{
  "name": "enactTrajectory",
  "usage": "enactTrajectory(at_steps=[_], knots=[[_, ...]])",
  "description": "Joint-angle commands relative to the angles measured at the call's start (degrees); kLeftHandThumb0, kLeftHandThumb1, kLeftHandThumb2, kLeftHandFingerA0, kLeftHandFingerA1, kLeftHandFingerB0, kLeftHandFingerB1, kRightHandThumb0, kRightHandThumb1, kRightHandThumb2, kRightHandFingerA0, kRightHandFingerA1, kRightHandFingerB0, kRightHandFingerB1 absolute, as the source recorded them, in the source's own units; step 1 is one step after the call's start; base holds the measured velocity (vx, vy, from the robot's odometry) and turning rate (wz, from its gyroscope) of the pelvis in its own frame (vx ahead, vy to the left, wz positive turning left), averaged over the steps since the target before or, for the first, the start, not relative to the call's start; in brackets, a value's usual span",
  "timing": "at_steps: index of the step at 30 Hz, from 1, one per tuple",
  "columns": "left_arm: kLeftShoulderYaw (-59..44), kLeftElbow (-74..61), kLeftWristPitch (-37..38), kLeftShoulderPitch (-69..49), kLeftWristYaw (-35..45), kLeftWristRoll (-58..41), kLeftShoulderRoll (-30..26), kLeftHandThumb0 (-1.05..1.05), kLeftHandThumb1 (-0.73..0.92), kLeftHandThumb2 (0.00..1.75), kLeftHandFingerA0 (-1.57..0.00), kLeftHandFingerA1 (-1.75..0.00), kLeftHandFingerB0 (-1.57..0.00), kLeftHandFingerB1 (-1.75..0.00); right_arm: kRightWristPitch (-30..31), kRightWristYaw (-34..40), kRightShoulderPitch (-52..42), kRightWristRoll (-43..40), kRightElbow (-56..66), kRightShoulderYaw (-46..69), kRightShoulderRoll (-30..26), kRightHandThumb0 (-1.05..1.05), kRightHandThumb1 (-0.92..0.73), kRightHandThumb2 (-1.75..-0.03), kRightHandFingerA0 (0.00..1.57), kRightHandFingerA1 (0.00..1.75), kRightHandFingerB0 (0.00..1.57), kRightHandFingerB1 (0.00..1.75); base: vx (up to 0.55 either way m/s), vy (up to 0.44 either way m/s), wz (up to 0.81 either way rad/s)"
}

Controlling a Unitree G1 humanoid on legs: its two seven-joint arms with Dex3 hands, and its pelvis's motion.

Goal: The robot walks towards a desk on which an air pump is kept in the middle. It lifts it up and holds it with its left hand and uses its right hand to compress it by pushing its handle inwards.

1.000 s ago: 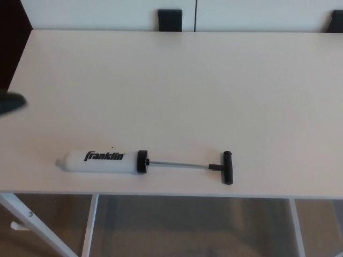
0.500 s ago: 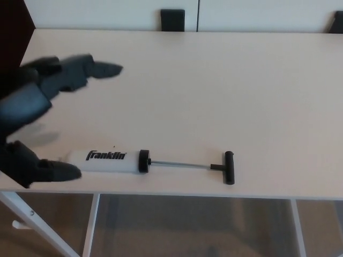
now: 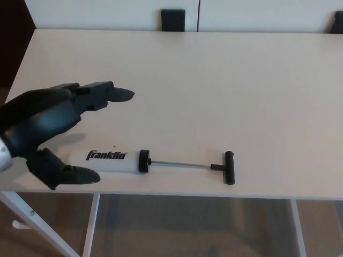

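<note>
The air pump (image 3: 115, 160) lies flat near the desk's front edge: a white barrel marked "Franklin", a black cap, a thin rod pulled out to the right and a black T-handle (image 3: 228, 167). My left hand (image 3: 56, 126) hovers over the barrel's left end, open, fingers spread above and thumb (image 3: 69, 172) below. It covers the barrel's left tip. The hand holds nothing. My right hand does not show.
The pale desk (image 3: 214, 85) fills the view, its front edge just below the pump. White desk legs (image 3: 32, 219) and floor show beneath. Two small black blocks sit at the far edge.
My left hand has come in from the left edge and moved right, over the pump's left end. The pump has not moved.
</note>
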State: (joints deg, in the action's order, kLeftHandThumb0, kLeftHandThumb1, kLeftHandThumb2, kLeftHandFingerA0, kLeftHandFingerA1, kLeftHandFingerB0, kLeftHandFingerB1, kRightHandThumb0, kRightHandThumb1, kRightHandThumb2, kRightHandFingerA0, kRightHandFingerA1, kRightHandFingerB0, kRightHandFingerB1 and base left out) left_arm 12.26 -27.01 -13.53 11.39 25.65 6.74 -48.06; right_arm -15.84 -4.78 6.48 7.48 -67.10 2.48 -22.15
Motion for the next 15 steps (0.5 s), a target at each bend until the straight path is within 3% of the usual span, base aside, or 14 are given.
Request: enactTrajectory(at_steps=[1, 4, 5, 9, 10, 14, 15], knots=[[5.96, 8.96, 1.15, 6.71, -1.77, 10.04, 4.86, -0.34, 0.22, 0.85, 0.00, -0.48, 0.00, -0.47, 0.11, -0.78, -0.11, -0.63, -0.18, 0.39, -0.63, -0.64, -0.65, -1.01, 0.40, 0.56, 0.24, 0.46, 0.00, 0.000, 0.00], [8.50, 12.44, 1.85, 9.46, -2.68, 13.54, 6.39, -0.35, 0.22, 0.86, 0.00, -0.48, 0.00, -0.47, 0.17, -0.79, -0.05, -0.51, 0.08, 0.28, -0.76, -0.63, -0.64, -1.01, 0.40, 0.56, 0.23, 0.46, 0.00, 0.000, 0.00], [9.33, 13.56, 1.93, 10.39, -2.90, 14.72, 6.90, -0.69, 0.51, 0.56, -0.19, -0.31, -0.15, -0.28, 0.12, -0.79, -0.04, -0.49, 0.20, 0.27, -0.81, -0.65, -0.65, -1.01, 0.40, 0.56, 0.24, 0.46, 0.00, 0.000, 0.00], [11.79, 17.67, 2.23, 12.70, -3.93, 17.52, 8.88, -0.71, 0.51, 0.56, -0.19, -0.31, -0.16, -0.28, -0.04, -0.93, 0.06, -0.50, 0.50, 0.28, -0.93, -0.65, -0.65, -1.01, 0.39, 0.56, 0.23, 0.46, 0.00, 0.000, 0.00], [13.53, 20.37, 3.00, 13.38, -5.30, 19.73, 9.70, -0.74, 0.42, 0.76, -0.18, -0.40, -0.11, -0.36, -0.15, -0.84, 0.15, -0.38, 0.55, 0.19, -0.93, -0.67, -0.66, -1.01, 0.39, 0.56, 0.23, 0.46, 0.00, 0.000, 0.00], [15.91, 24.08, 4.21, 14.04, -7.38, 22.88, 10.75, -0.73, 0.42, 0.76, -0.18, -0.40, -0.11, -0.36, -0.24, -0.75, 0.29, -0.36, 0.57, 0.18, -0.88, -0.67, -0.65, -1.01, 0.40, 0.56, 0.24, 0.46, 0.00, 0.000, 0.00], [16.97, 24.80, 4.87, 13.61, -8.09, 24.19, 10.70, -0.35, 0.17, 0.83, 0.00, -0.49, 0.00, -0.47, -0.05, -0.68, 0.55, -0.31, 0.38, 0.16, -0.85, -0.65, -0.66, -1.01, 0.39, 0.55, 0.24, 0.46, 0.00, 0.000, 0.00]])
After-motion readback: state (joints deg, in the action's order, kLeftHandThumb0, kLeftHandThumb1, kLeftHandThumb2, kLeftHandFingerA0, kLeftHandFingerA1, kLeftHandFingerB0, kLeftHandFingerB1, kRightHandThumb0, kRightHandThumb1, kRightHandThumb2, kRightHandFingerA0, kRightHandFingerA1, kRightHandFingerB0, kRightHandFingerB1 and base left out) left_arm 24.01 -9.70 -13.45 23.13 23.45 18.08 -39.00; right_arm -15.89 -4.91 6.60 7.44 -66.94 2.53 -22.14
